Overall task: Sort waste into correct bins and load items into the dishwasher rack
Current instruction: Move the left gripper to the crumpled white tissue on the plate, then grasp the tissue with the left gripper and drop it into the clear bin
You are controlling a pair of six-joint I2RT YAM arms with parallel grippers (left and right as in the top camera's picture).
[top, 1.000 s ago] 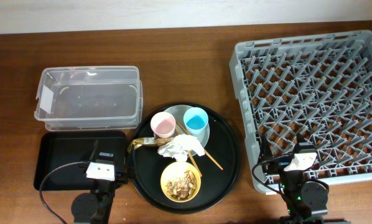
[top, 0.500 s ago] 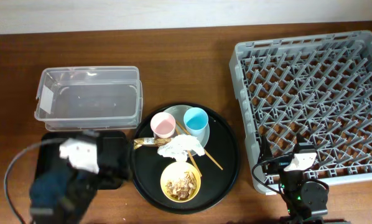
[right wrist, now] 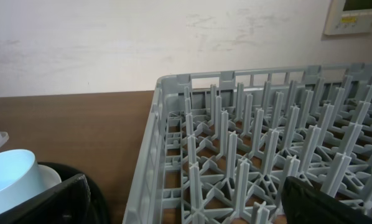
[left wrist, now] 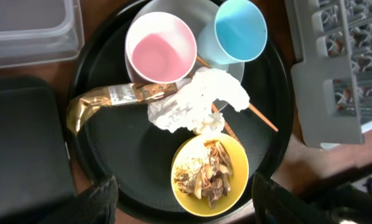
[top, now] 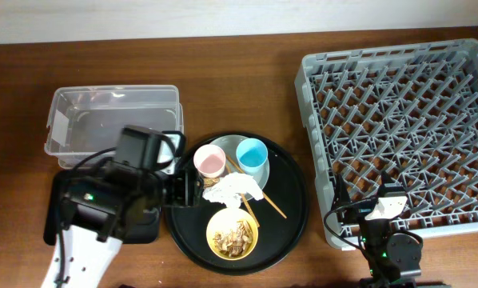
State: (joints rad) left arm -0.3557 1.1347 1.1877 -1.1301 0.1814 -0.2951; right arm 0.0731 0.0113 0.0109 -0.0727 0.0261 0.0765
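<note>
On the round black tray (top: 291, 210) stand a pink cup (top: 209, 161) and a light blue cup (top: 252, 154) on a pale plate (top: 229, 143). With them are a white tissue (top: 233, 190), chopsticks (top: 268, 203) and a yellow bowl (top: 253, 240) of food scraps (top: 231, 233). My left gripper (top: 185, 190) is open above the tray's left edge, over the gold wrapper (left wrist: 111, 99). Its wrist view shows the tissue (left wrist: 195, 102), bowl (left wrist: 241, 163) and open fingers (left wrist: 185, 186). My right gripper (top: 367, 210) is open and empty at the grey rack's (top: 399, 120) front edge (right wrist: 186, 199).
The clear plastic box (top: 111, 94) stands at the back left, with the small black tray (top: 63, 204) in front of it, partly under my left arm. The rack (right wrist: 248, 137) fills the right side.
My left arm has lifted from the table's front edge and swung right, over the small black tray to the round tray's left edge. The right arm has not moved.
</note>
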